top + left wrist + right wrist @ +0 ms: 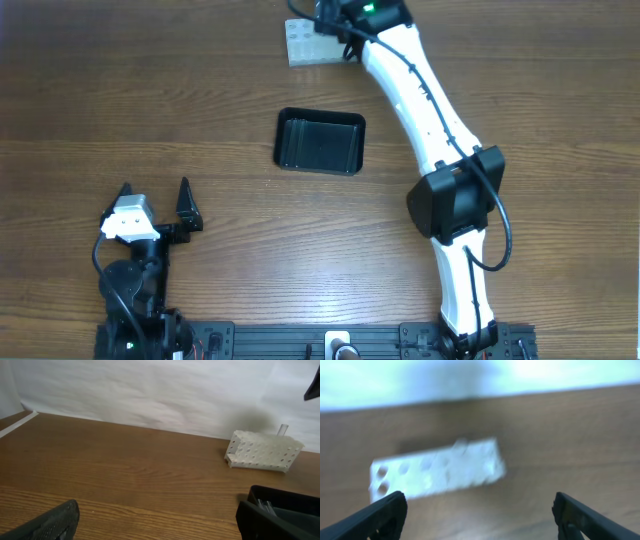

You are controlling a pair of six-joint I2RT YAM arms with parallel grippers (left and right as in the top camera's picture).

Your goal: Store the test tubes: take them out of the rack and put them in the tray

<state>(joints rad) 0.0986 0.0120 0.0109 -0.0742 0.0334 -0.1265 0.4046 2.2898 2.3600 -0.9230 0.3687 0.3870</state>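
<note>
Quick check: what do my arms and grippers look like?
Right arm: white tubular links, a boxy black elbow housing, a black cable alongside, a green light near the wrist. Left arm: black, with a white wrist block. The left gripper and right gripper have black tapered fingers.

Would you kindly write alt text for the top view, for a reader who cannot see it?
The right arm stretches across a wooden table, its open right gripper by a white rack at the far edge. A black tray sits mid-table; the left gripper, open, is near its base at lower left.
</note>
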